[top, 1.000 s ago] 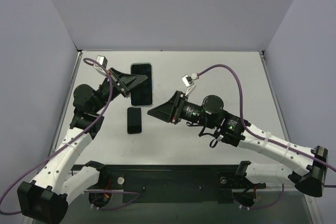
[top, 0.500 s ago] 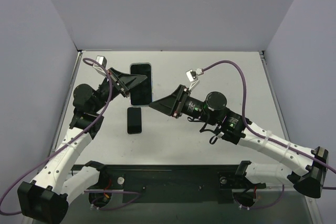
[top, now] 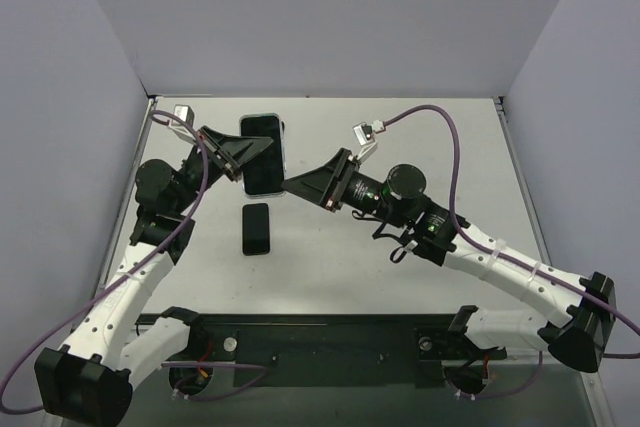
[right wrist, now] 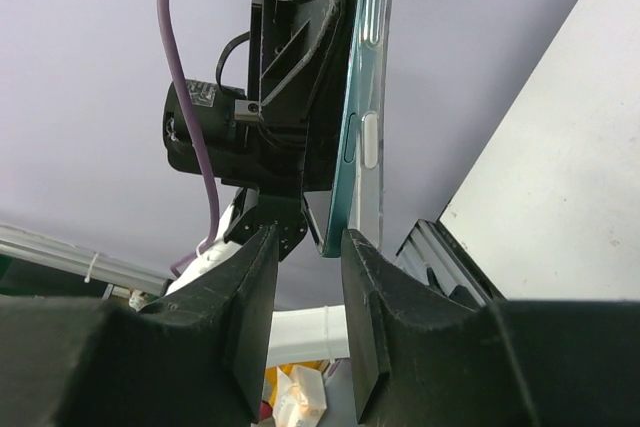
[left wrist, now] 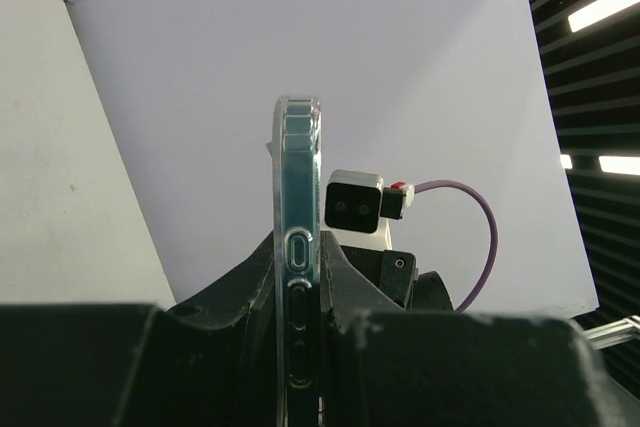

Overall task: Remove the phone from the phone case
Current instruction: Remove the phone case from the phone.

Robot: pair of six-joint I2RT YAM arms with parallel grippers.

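The left arm has the phone [top: 265,179] in its clear case [left wrist: 298,177], over the far-left part of the bench [top: 420,147], not far from the far edge. From above, the dark face looks up, framed by the pale rim of the case. The left gripper [left wrist: 298,287] reaches in from the left edge side. Its fingers [left wrist: 350,282] are pressed hard against both flat sides of the case, which lies face up between them, side buttons showing.

The right gripper [right wrist: 308,247] comes in from the right and points at the case's near-right corner. Its fingers [right wrist: 255,307] stand a little apart. The corner of the case sits right at the mouth of the gap between them, narrower than the gap itself. I cannot tell whether either finger touches it. Beyond that corner, the other gripper's black body and purple cable [right wrist: 185,67] show against the wall.

A small black phone [top: 256,229] lies flat on the bench, just nearer than the held case and apart from both grippers.
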